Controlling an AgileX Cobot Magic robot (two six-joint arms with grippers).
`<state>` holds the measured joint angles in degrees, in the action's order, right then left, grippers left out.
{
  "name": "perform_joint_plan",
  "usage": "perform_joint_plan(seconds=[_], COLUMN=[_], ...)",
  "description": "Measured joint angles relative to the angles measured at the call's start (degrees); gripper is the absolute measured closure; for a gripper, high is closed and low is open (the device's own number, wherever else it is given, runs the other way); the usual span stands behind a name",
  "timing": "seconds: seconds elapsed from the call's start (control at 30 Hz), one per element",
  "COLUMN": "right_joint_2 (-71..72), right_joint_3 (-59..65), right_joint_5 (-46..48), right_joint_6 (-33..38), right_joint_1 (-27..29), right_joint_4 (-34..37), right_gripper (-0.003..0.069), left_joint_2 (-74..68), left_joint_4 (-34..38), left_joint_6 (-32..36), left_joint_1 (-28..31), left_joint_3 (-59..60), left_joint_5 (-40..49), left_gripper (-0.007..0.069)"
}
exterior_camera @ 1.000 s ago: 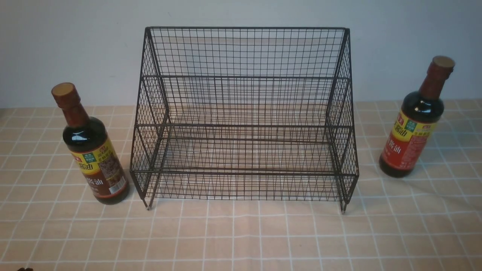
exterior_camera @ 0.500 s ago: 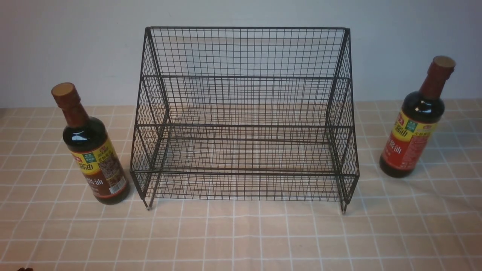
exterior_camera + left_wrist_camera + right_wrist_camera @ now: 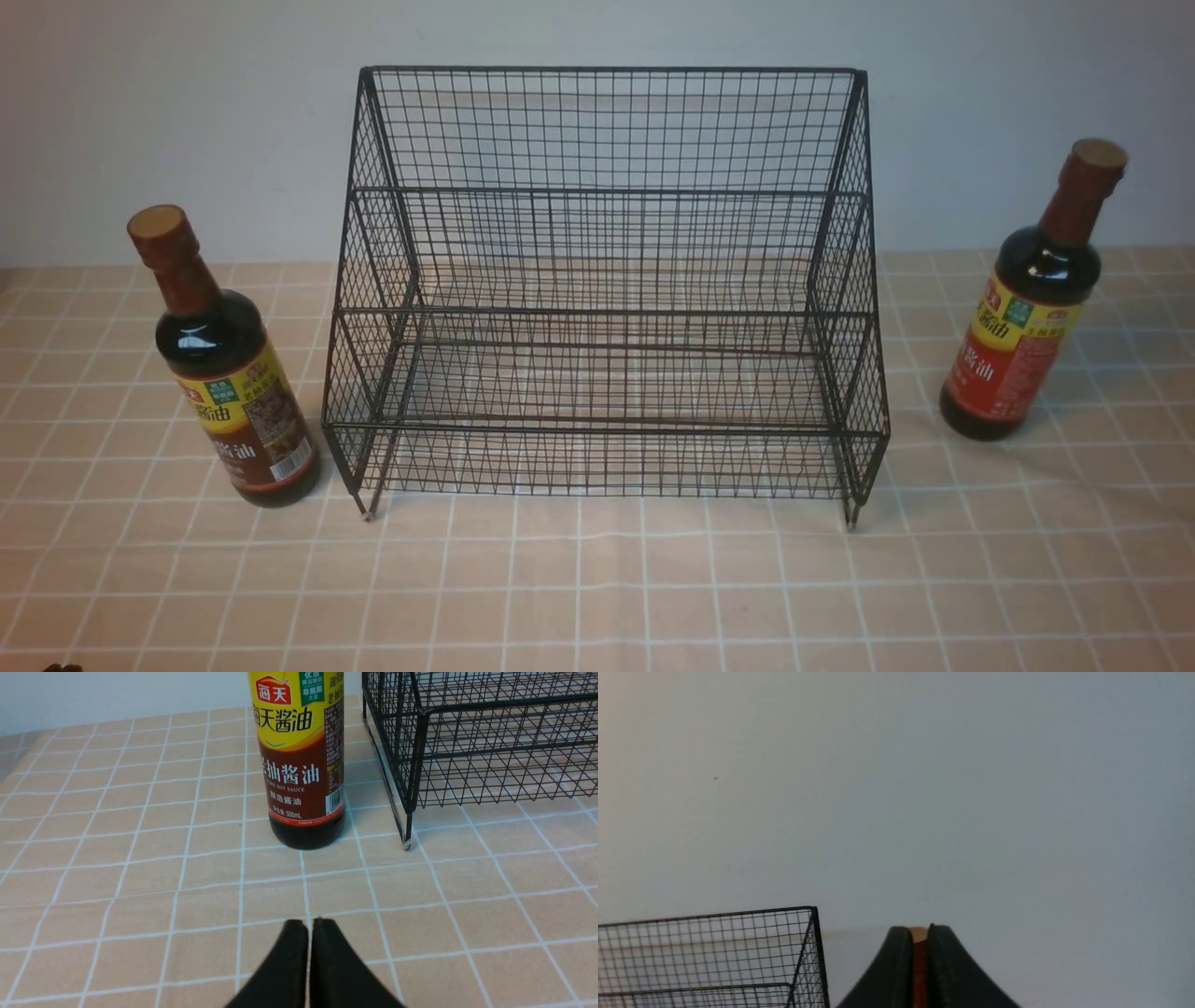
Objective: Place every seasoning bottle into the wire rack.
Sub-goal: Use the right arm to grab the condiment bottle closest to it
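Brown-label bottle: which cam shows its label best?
Left wrist view. The brown-label bottle stands close, label facing the lens and legible, though its neck is cropped. Front view shows it whole but small, label turned aside. Right wrist view misses it.

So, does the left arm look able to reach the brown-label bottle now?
Probably yes: only bare tablecloth lies between the shut left end effector and the brown-label bottle; the wire rack stands off to one side.

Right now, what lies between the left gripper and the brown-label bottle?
Only bare checked tablecloth lies between the left gripper and the brown-label bottle, per the left wrist view.
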<state>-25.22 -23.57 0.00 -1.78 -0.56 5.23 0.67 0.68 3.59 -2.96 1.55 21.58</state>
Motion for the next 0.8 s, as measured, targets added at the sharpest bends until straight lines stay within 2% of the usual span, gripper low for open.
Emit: perform_joint_plan(seconds=[0.23,0.33,0.67,0.8], right_joint_2=[-20.27,-30.83,-49.22,-55.61], right_joint_3=[-14.18,-21.05,-29.77,-31.54], right_joint_5=[0.46,0.51,-0.48,-2.06], right_joint_6=[0.51,0.39,-0.34,-0.34], right_joint_1=[0.00,-1.06,-1.83,-1.83], right_joint_4=[-5.80,-8.09,-8.90,-8.95], right_gripper=[0.0486,0.0407,0.0201,0.0148], left_joint_2=[0.00,0.00,0.00,0.00], left_joint_4=[0.00,0.00,0.00,0.00], left_joint_6=[0.00,0.00,0.00,0.00], left_joint_1=[0.00,0.00,0.00,0.00], left_joint_3=[0.00,0.00,0.00,0.00], left_joint_5=[0.00,0.00,0.00,0.00], left_gripper=[0.0631,0.0631,0.0631,0.0631])
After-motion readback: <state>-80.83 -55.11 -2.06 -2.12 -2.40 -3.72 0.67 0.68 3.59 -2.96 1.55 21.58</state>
